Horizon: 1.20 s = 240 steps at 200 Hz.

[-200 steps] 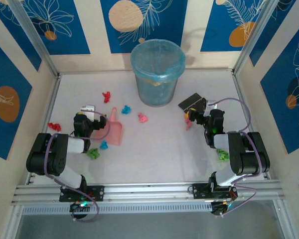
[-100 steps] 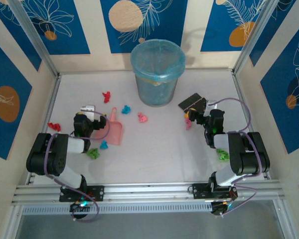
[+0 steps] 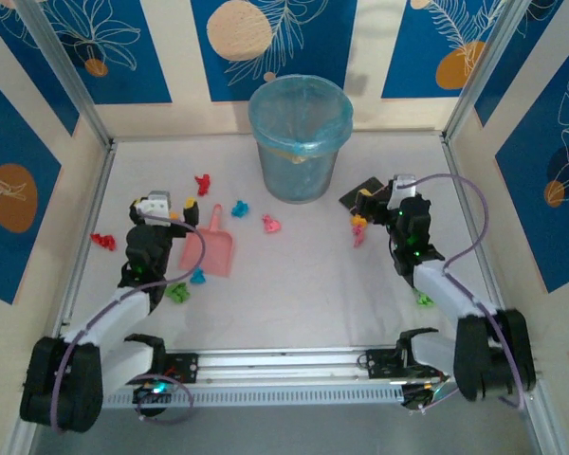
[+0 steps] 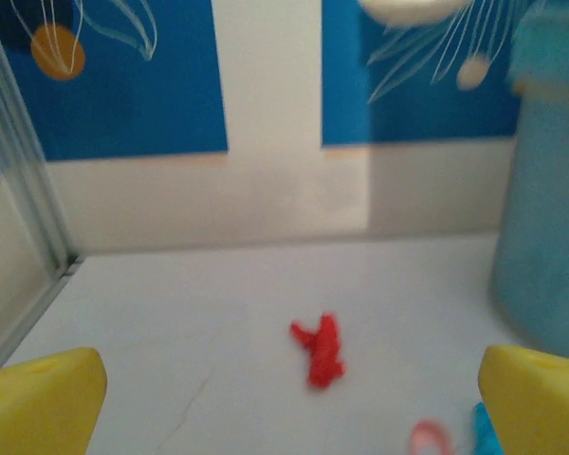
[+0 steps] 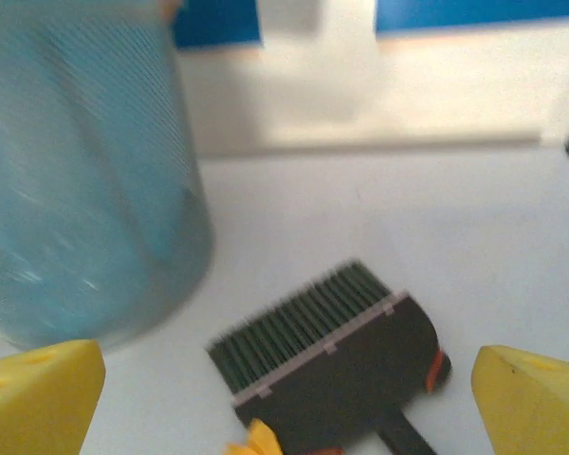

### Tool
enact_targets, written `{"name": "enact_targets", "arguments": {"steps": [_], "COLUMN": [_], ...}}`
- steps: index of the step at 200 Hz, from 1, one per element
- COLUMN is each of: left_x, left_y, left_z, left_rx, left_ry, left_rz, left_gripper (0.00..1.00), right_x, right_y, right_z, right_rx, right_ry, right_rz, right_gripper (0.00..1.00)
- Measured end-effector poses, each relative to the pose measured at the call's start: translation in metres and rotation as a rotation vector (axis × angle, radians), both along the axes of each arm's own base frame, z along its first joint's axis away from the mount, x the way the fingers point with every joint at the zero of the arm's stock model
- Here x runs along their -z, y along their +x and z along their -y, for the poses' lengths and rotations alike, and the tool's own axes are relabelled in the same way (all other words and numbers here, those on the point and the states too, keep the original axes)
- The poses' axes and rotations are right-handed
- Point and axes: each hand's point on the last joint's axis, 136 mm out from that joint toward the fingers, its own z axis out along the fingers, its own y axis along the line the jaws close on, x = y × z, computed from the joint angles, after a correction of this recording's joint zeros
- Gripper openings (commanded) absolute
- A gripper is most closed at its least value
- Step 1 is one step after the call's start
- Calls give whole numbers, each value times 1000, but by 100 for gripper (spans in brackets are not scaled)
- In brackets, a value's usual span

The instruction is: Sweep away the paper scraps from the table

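Small paper scraps lie scattered on the pale table [image 3: 294,284]: red [image 3: 203,183], blue [image 3: 239,208], pink [image 3: 271,224], red by the left rail [image 3: 101,241], green [image 3: 177,292], blue [image 3: 197,276], and green at the right [image 3: 423,297]. My left gripper [image 3: 178,210] is open beside the pink dustpan's handle [image 3: 213,248], facing the red scrap [image 4: 321,349] between its yellow fingertips [image 4: 38,403]. My right gripper [image 3: 368,209] is open just behind the black brush [image 3: 365,194], which lies flat ahead of it [image 5: 341,365]. A yellow scrap [image 5: 256,441] sits at the brush's near edge.
A blue bin [image 3: 299,137] with a plastic liner stands at the back centre, to the right in the left wrist view [image 4: 550,237] and to the left in the right wrist view [image 5: 76,190]. Aluminium rails [image 3: 85,223] and patterned walls enclose the table.
Both arms have risen from their folded poses. The left gripper has shifted a little left and back beside the dustpan; the right gripper has moved back toward the brush.
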Motion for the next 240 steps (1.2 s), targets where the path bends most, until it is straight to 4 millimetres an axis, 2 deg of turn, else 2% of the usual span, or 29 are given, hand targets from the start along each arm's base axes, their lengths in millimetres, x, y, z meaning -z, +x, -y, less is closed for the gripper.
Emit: {"name": "enact_targets", "arguments": {"steps": [18, 35, 65, 97, 113, 132, 151, 165, 176, 186, 195, 211, 220, 240], "left_x": [-9, -11, -13, 15, 21, 19, 22, 28, 41, 56, 71, 93, 101, 111], "left_y": [-8, -16, -27, -22, -19, -20, -31, -48, -65, -79, -91, -104, -107, -112], "left_z": [8, 12, 26, 52, 68, 101, 145, 182, 207, 220, 228, 230, 229, 228], "left_rx": [26, 49, 113, 192, 227, 301, 377, 443, 488, 511, 524, 516, 509, 499], "left_ry": [-116, -230, -395, -456, -465, -485, -473, -440, -391, -343, -299, -238, -221, -196], "left_rz": [11, -2, 6, -125, -199, -274, -379, -465, -535, -593, -643, -699, -712, -728], "left_gripper": [100, 100, 100, 100, 100, 100, 100, 100, 100, 100, 100, 100, 100, 100], "right_x": [-27, -30, -13, 8, 19, 37, 50, 53, 53, 50, 49, 48, 48, 55], "right_y": [-14, -29, -68, -113, -127, -136, -140, -140, -138, -135, -129, -115, -105, -81], "right_z": [-11, -12, -5, -4, -4, -8, -10, -10, -10, -9, -9, -9, -9, -9], "right_rx": [-29, -12, 20, 18, 34, 55, 78, 99, 111, 120, 129, 150, 155, 168], "right_ry": [33, 121, 291, 438, 477, 514, 532, 535, 535, 535, 534, 527, 519, 491], "right_rz": [18, -57, -218, -329, -404, -528, -639, -689, -713, -732, -750, -796, -817, -870], "right_gripper": [99, 99, 99, 100, 100, 99, 98, 97, 96, 95, 92, 84, 82, 83]}}
